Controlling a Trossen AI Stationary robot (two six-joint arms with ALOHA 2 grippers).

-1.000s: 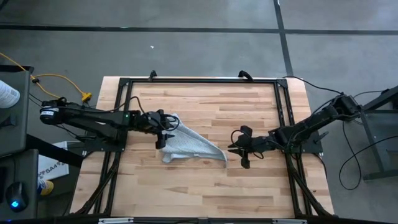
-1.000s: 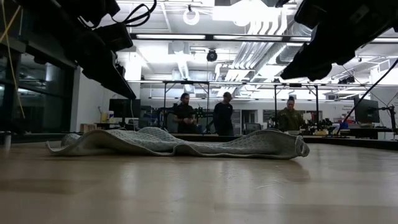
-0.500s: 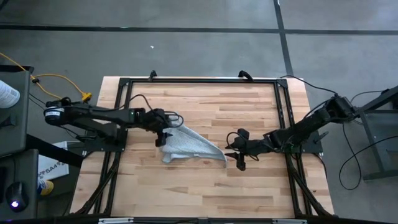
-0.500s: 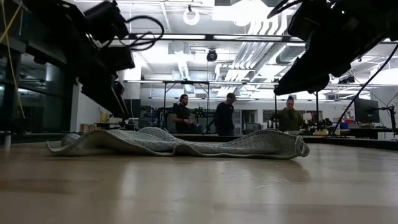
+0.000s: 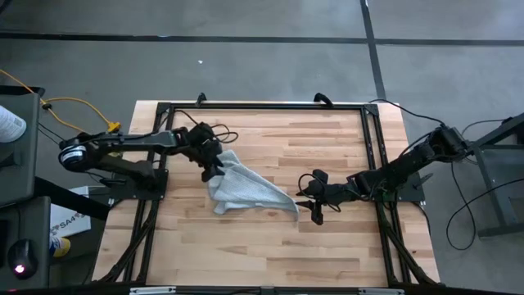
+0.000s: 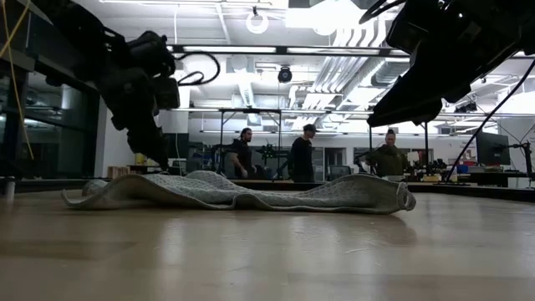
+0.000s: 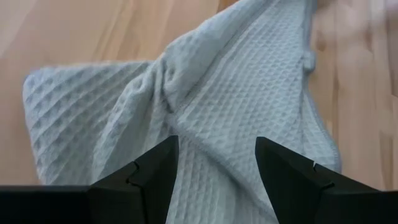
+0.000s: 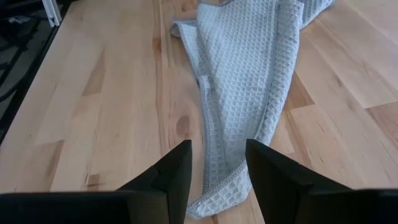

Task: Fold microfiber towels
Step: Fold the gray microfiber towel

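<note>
Loosely crumpled, the microfiber towel is seen left of centre in the high view, lying on the wooden table.

The left gripper is held above the towel's upper-left end, fingers spread, nothing pinched. The right gripper is poised just right of the towel's lower-right tip, fingers parted and empty. Three people are visible in the room behind.

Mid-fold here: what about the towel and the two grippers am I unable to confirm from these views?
- Towel, high view: the layering of its crumpled folds is too small to read.
- Towel's far corner under the left gripper, high view: hidden by the arm; contact uncertain.
- Towel, left wrist view: edges cut off by the frame.
</note>
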